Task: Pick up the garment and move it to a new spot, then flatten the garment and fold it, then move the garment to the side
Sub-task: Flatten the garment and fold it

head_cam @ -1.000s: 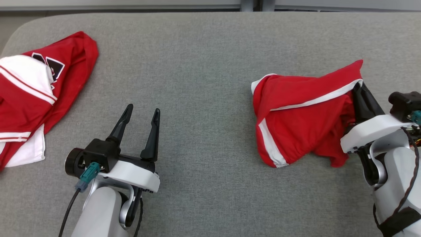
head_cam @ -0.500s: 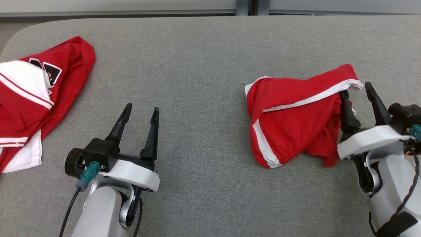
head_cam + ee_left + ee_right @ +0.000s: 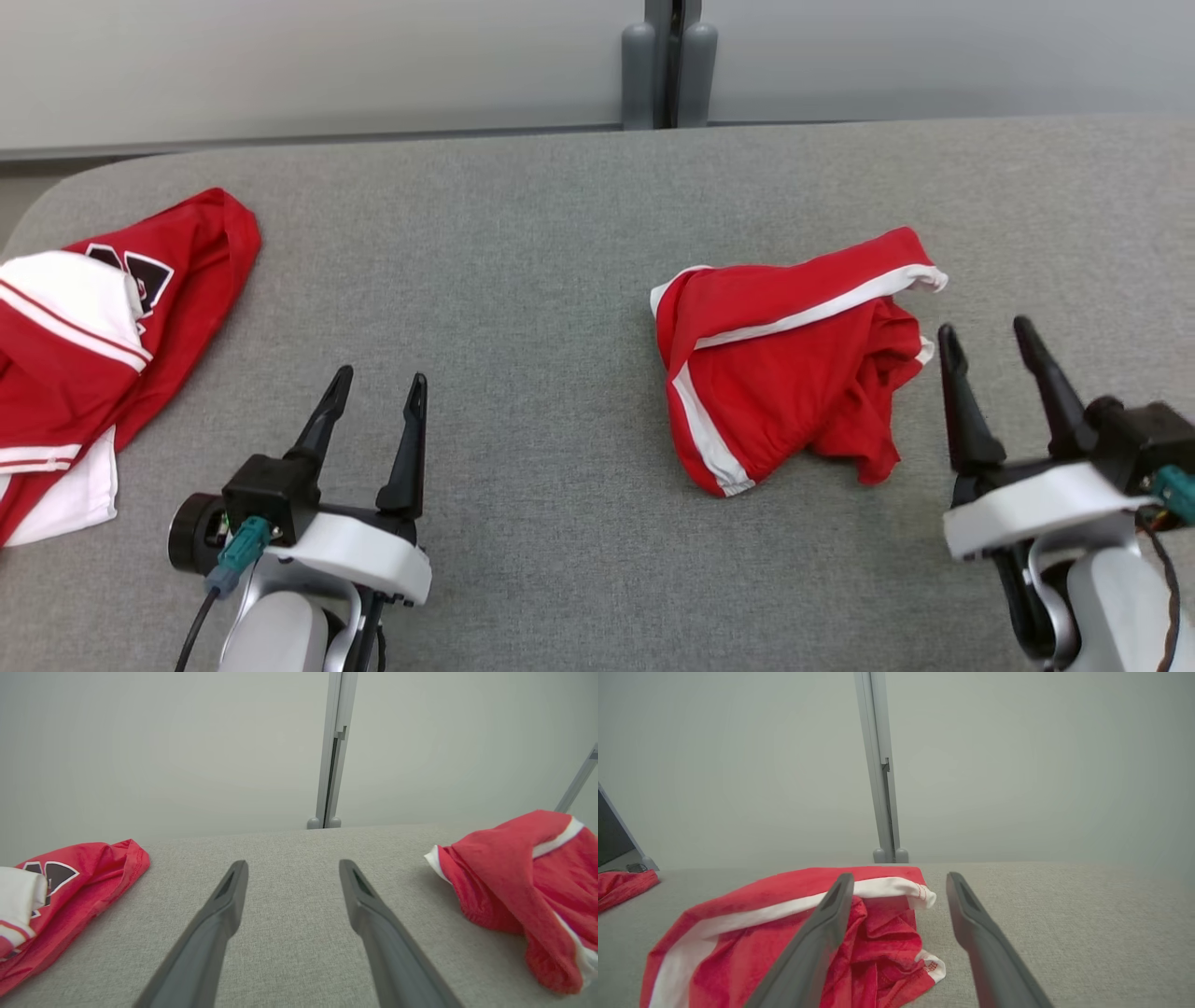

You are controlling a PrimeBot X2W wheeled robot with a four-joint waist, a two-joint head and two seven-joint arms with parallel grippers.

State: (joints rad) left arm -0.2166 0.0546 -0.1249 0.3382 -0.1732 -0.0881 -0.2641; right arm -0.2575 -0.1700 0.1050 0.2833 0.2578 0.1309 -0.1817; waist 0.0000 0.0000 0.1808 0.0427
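I have let go of the red garment (image 3: 775, 373)
A second ago my right pincer (image 3: 982, 327) was clamped on its right edge. Now its fingers are apart and clear, just right of the crumpled heap at centre-right. My left pincer (image 3: 383, 374) stays spread and empty, lower left.
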